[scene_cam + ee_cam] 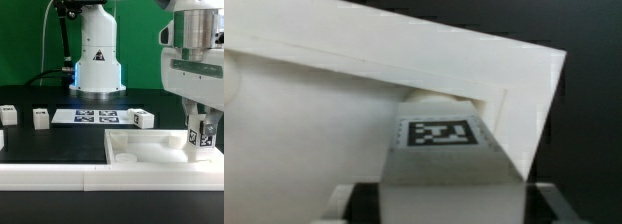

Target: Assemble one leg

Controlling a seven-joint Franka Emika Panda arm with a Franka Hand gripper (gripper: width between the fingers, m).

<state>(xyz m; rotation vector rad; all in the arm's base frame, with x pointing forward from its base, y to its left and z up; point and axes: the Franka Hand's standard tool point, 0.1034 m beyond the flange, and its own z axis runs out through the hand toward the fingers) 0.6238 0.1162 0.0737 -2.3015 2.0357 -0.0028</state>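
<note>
Fingers (pixel 203 138) hold leg (pixel 202 142) upright at panel (pixel 150 152) corner.

A small white plastic squarish post (pixel 201 139) stood upright on the large flat white square panel (pixel 150 152) at the exterior view's right. Behind the panel, the thin flat white marker board (pixel 92 116) lay on the black table (pixel 60 140), three more small white posts (pixel 41 119) beside it.
</note>
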